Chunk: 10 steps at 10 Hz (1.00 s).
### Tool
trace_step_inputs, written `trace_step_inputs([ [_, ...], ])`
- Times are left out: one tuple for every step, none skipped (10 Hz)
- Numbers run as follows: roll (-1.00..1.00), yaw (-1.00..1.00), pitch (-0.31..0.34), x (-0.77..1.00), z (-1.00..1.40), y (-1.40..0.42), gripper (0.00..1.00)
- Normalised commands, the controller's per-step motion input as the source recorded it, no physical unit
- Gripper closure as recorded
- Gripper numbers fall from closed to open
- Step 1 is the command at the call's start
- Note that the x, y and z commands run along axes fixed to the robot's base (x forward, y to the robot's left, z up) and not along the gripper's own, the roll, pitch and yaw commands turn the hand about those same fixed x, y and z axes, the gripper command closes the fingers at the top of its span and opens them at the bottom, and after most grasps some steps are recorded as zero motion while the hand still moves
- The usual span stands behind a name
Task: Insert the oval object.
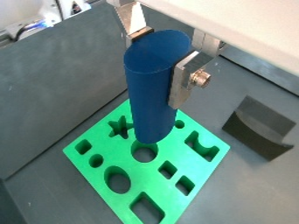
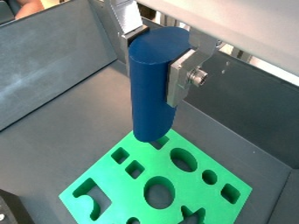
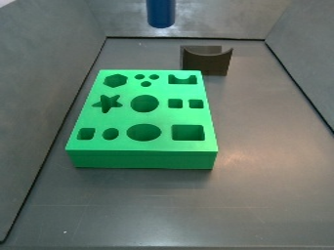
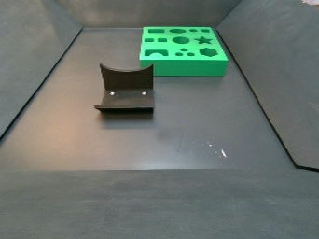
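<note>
My gripper (image 1: 159,52) is shut on the oval object (image 1: 152,87), a smooth dark blue peg held upright by its upper end, also in a wrist view (image 2: 155,83). A silver finger (image 1: 187,77) presses on each side. The green block (image 1: 96,149) with several shaped holes lies on the floor well below the peg. Its oval hole (image 1: 118,182) is open and shows in a side view (image 3: 144,132). In that side view only the peg's lower end (image 3: 158,12) shows, high above the floor beyond the block's far edge. The gripper is out of both side views.
The dark grey fixture (image 3: 206,60) with a curved notch stands on the floor beside the block's far corner, and shows in a wrist view (image 1: 260,127) and a side view (image 4: 125,91). Grey walls ring the dark floor (image 4: 162,149).
</note>
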Motion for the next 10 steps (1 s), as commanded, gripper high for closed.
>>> trace_step_inputs([
  [0.00, -0.76, -0.149, -0.10, -0.78, -0.39, 1.00],
  [0.00, -0.48, -0.107, 0.00, -0.63, -0.61, 1.00],
  [0.00, -0.48, -0.067, 0.00, -0.51, -0.63, 1.00],
  [0.00, -0.54, -0.071, -0.02, -0.58, -0.61, 1.00],
  [0.00, -0.75, -0.126, -0.09, -0.73, -0.41, 1.00],
  [0.00, -0.80, -0.113, -0.09, -0.73, -0.37, 1.00],
  [0.00, -0.86, -0.089, -0.06, -0.67, -0.29, 1.00],
  [0.00, -0.94, -0.030, -0.02, -0.60, -0.16, 1.00],
  [0.00, -1.00, 0.000, 0.00, -0.52, 0.00, 1.00],
  [0.03, -1.00, 0.000, 0.00, -0.45, 0.00, 1.00],
])
